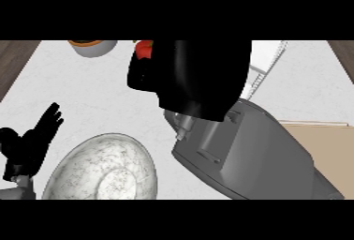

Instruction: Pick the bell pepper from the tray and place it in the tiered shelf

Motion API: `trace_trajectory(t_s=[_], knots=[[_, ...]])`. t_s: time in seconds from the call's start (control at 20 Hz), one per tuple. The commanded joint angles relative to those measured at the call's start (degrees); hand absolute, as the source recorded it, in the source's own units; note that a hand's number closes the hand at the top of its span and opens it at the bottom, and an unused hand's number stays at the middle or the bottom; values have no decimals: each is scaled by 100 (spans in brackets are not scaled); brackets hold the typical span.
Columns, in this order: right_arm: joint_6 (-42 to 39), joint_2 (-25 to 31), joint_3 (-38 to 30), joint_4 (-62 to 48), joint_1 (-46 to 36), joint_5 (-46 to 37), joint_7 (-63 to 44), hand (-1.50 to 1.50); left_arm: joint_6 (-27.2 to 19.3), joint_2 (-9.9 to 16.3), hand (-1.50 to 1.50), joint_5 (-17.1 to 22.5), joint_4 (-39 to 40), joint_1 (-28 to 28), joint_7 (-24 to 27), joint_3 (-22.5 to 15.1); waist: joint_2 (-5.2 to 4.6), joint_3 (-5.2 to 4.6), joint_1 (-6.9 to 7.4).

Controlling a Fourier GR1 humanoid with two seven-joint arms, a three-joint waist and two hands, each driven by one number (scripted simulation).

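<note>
Red glossy bell pepper (143, 48) sits near your view's top edge, gripped by your black right hand (190, 77), its fingers curled round it. Your black left hand (31, 140) rests open beside the marbled white plate (104, 166).

The right robot hand (190, 75) is raised high in the middle, its fingers curled around a red bell pepper (144, 48) that peeks out at its upper left. The left robot hand (31, 140) rests open at the left edge, beside a marbled plate (104, 168) on the white counter (83, 93). A white wire shelf (266, 70) shows behind the right forearm, and a small bowl (93, 47) sits at the top.
</note>
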State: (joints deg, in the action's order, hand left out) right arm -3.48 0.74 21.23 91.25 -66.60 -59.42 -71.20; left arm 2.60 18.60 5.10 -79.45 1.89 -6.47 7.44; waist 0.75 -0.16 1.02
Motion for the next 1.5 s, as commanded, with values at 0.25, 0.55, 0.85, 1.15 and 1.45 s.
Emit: trace_trajectory(t_s=[0.25,0.55,0.85,1.15,1.45], knots=[[-1256,-70,-784,-867,-1154,-361,-1164,150,-38,-70,0,56,3,-113,31,94,-17,4,-83],[-1213,-55,-1340,-1809,-1589,-664,-700,150,19,-111,0,-18,-34,-319,372,68,-55,2,-10],[-1047,287,-1751,-2504,-1587,-991,-111,150,-10,-104,0,57,-398,-274,5,73,-73,12,25],[-842,411,-2052,-2615,-1162,-1181,377,150,127,-19,0,70,-280,-234,2,127,-75,17,-47],[-302,432,-2539,-2623,-806,-1150,764,150,264,85,0,134,91,46,84,289,-86,15,-86]])
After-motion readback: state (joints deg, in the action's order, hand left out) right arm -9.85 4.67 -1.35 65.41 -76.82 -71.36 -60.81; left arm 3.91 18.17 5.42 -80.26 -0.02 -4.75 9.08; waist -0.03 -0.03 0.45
